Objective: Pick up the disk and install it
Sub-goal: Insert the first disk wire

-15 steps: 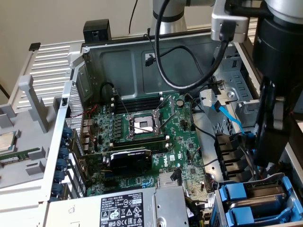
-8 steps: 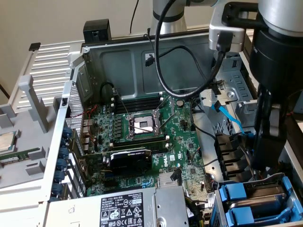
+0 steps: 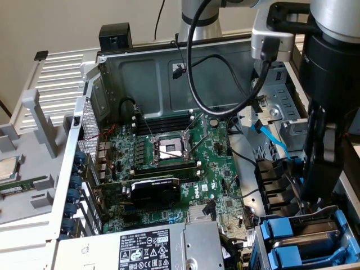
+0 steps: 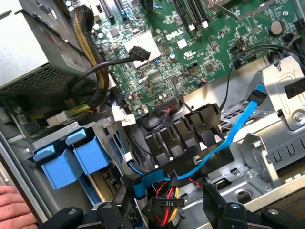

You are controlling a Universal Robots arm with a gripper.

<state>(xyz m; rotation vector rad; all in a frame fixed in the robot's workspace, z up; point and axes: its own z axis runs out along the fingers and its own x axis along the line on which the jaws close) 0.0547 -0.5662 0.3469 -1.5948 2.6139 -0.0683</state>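
Black and spread wide, the gripper (image 4: pixel 164 212) has nothing between its fingers (image 4: pixel 228 210). We see them hanging apart over a bundle of red, yellow and black wires (image 4: pixel 167 193) just off the edge of the motherboard (image 4: pixel 190 43). A blue cable (image 4: pixel 224 143) passes under the gripper and climbs along a silver metal bracket (image 4: pixel 281 95) beside the motherboard. A row of black plastic clips (image 4: pixel 190 126) stands between that cable and the board's edge. The arm (image 3: pixel 329 84) comes down just outside the motherboard, above this same strip of wiring.

The disk (image 3: pixel 283 230) is not in the gripper. We find it seated in the drive cage (image 3: pixel 254 247) at a corner of the motherboard, next to the power supply (image 3: pixel 140 247). Its blue carrier front faces outward, and a second blue front (image 3: pixel 287 257) sits just beside it. The carrier hides most of the metal body, so we go by the blue frame.

A hand (image 4: pixel 14 205) rests on the outer side of the drive cage, farther from the motherboard than the blue fronts.

On the motherboard itself we see the processor socket (image 3: pixel 169 149) near the middle. A black graphics card (image 3: pixel 154 191) lies between the socket and the power supply. The grey wall of the case (image 3: pixel 169 73) rises along the motherboard's far edge.
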